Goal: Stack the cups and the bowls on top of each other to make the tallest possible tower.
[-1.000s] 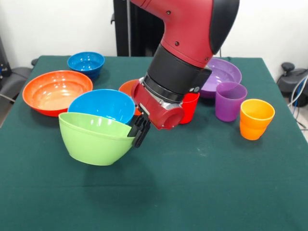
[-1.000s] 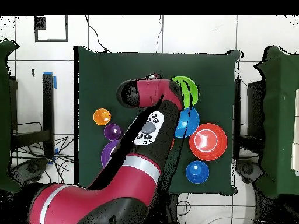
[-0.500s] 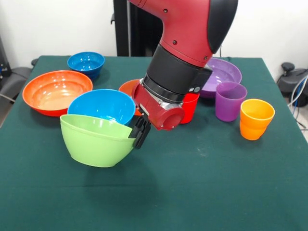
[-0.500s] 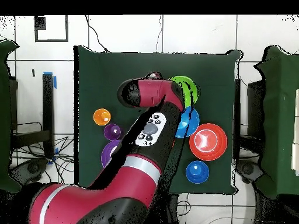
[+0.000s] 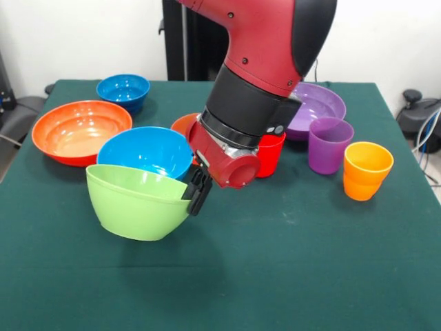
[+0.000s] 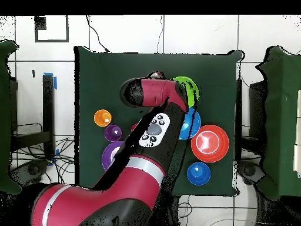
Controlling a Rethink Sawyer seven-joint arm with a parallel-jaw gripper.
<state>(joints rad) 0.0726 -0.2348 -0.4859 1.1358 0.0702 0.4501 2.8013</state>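
Lime green glossy plastic, the deep bowl hangs tilted above the green table, its rim clamped by the black gripper of the red arm. Just behind the gripper's load sits the deep light blue bowl. Beyond the gripper stand the red plastic cup, purple cup and waisted orange cup. The wide orange-red bowl lies past the 2 deep bowls.
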